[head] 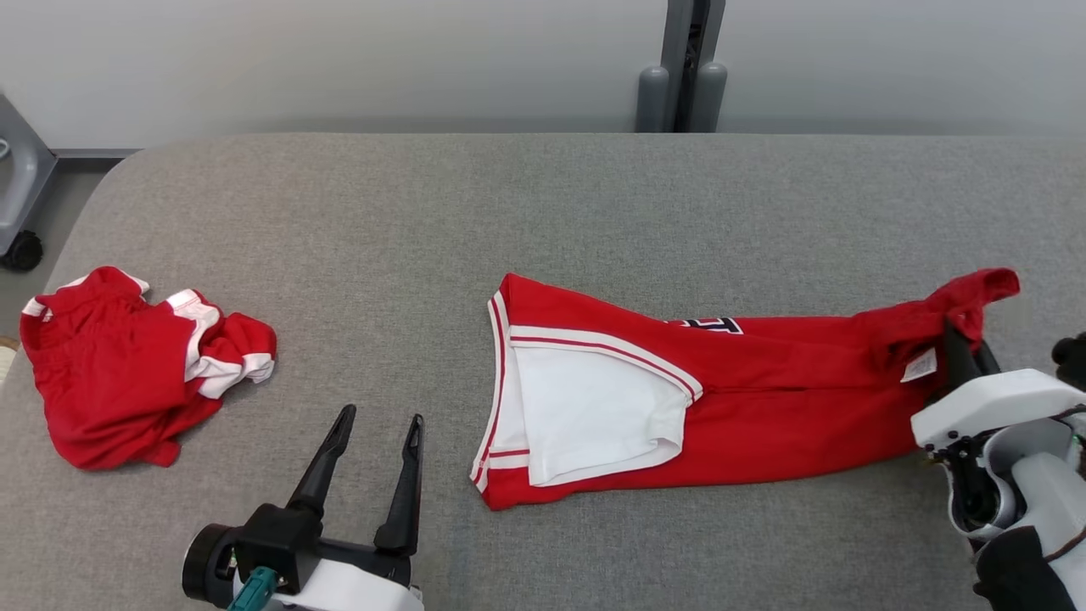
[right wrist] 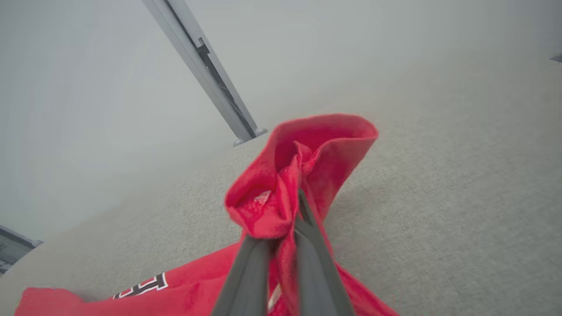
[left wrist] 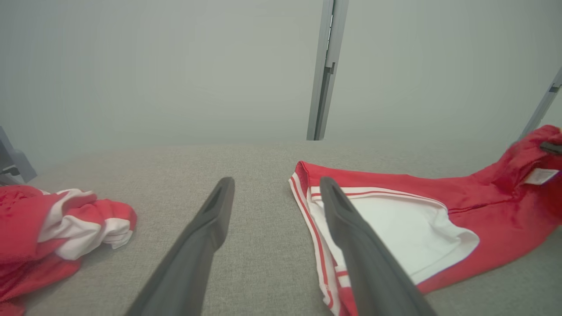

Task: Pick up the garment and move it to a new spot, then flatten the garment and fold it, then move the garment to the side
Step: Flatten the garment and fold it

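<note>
Currently my right gripper (head: 957, 339) is pinched tight on the right end of the red garment (head: 764, 407), that end raised off the grey table (head: 543, 212) with its small white label (head: 919, 367) showing; the rest lies stretched along the table, white lining (head: 585, 416) turned up at its left end; my left gripper (head: 381, 417) stands wide, holding nothing, just left of it; a second red garment (head: 119, 373) sits crumpled at the table's far left.
</note>
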Motion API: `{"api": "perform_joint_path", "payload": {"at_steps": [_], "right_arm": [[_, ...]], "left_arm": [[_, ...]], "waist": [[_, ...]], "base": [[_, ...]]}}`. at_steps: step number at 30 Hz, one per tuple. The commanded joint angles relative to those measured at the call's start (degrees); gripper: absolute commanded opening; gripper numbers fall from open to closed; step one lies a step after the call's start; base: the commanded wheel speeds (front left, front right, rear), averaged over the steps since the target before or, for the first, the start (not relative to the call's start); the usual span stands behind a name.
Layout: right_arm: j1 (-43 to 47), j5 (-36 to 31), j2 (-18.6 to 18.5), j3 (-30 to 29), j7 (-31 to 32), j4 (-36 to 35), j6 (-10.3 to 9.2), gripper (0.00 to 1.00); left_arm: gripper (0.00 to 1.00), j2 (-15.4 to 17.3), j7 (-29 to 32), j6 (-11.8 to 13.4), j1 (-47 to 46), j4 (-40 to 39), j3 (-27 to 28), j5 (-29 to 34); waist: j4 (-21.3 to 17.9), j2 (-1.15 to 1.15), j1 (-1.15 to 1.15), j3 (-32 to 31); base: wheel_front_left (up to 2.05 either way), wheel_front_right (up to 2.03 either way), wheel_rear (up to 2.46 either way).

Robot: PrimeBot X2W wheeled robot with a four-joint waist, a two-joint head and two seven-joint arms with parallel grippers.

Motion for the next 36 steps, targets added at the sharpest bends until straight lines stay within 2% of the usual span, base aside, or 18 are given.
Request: {"api": "perform_joint_path", "payload": {"at_steps": [1,8,14,25,36], "right_arm": [[0.79,0.70,0.08,0.48,0.27,-1.14,0.01,0.00],[2.93,3.82,3.59,3.71,4.18,-9.51,0.01,0.00],[3.74,4.99,6.96,5.69,7.10,-12.48,0.01,0.00],[1.23,5.63,10.24,9.34,8.76,-9.14,0.01,0.00],[0.25,13.29,10.22,18.07,7.76,-6.28,0.01,0.00]], "left_arm": [[1.00,0.19,-0.19,0.31,0.57,0.06,-0.05,-0.37],[1.00,0.19,-0.19,0.70,1.47,0.29,-0.33,-0.97],[1.00,0.20,-0.19,0.93,1.80,0.81,-1.06,-1.64],[1.00,0.18,-0.19,1.06,1.85,1.89,-2.15,-2.51],[1.00,0.18,-0.19,1.41,1.61,2.18,-2.52,-3.39]], "waist": [[0.36,0.00,0.00,-0.46],[2.47,0.00,0.00,-2.23],[5.75,0.00,0.00,-3.37],[13.48,0.00,0.00,-3.38],[17.70,0.00,0.00,-3.10]], "base": [[0.00,0.00,0.00],[0.00,0.00,0.00],[0.00,0.00,0.00],[0.00,0.00,0.00],[0.00,0.00,0.00]]}}
